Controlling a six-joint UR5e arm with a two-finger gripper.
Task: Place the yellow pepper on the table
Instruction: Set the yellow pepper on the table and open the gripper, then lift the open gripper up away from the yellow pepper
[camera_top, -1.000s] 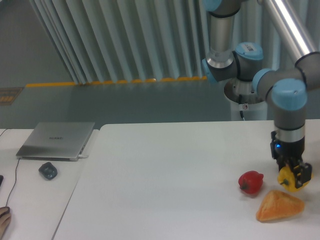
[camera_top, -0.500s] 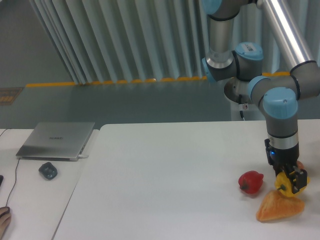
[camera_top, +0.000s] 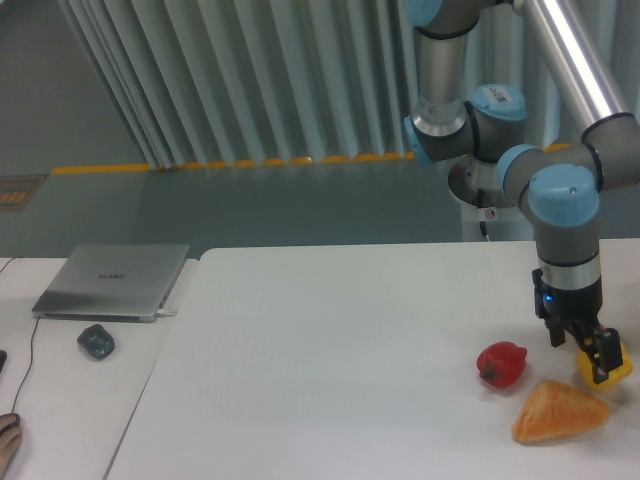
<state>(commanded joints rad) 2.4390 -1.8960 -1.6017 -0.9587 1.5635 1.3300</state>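
Note:
The yellow pepper (camera_top: 616, 364) sits low at the right edge of the white table (camera_top: 330, 350), just behind the bread piece. My gripper (camera_top: 580, 352) points down right beside it, slightly to its left. One dark finger (camera_top: 600, 362) overlaps the pepper's left side and hides part of it. The jaws look spread, and the pepper lies to the right of the gap rather than centred in it, so the gripper appears open.
A red pepper (camera_top: 502, 364) lies left of the gripper. An orange-tan triangular bread piece (camera_top: 558, 411) lies in front of it, near the table's front. On the adjoining desk at left are a closed laptop (camera_top: 112, 281) and a mouse (camera_top: 96, 341).
The gripper has hardly moved. The yellow pepper, held under the fingertips before, now sits further right, off to the side of the fingers.

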